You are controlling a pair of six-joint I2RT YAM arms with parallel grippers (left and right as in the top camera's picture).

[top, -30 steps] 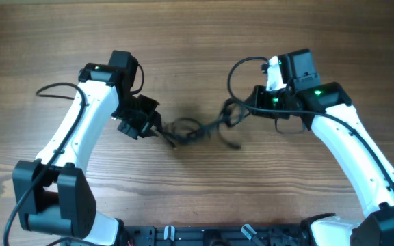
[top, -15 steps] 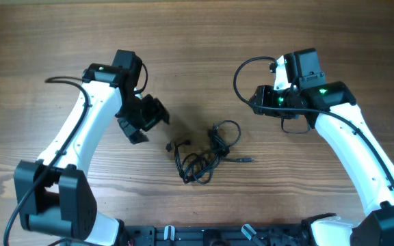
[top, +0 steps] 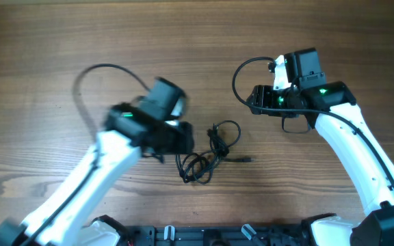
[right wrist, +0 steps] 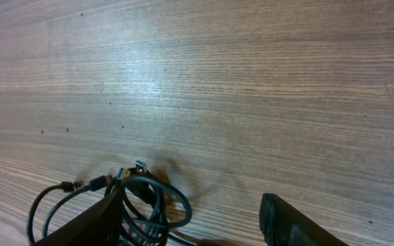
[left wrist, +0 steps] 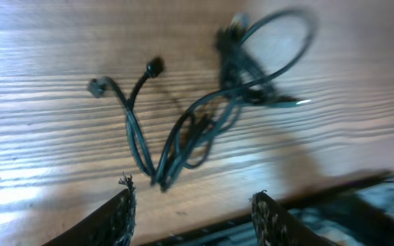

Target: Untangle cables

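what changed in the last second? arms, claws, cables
Both claws let go of the cables, which had been stretched between them; they dropped onto the table in a loose tangle. The left claw, open, then swung in toward the cables' left side. The right claw drew back slightly and has stayed there, open. Unchanged: the cables are still tangled together.

A wood-grain table (top: 40, 48) carries a small heap of thin black cables (top: 215, 145), knotted together near its middle. One loop arcs out of the tangle, and loose plug ends (left wrist: 154, 67) lie splayed on the wood beside it.
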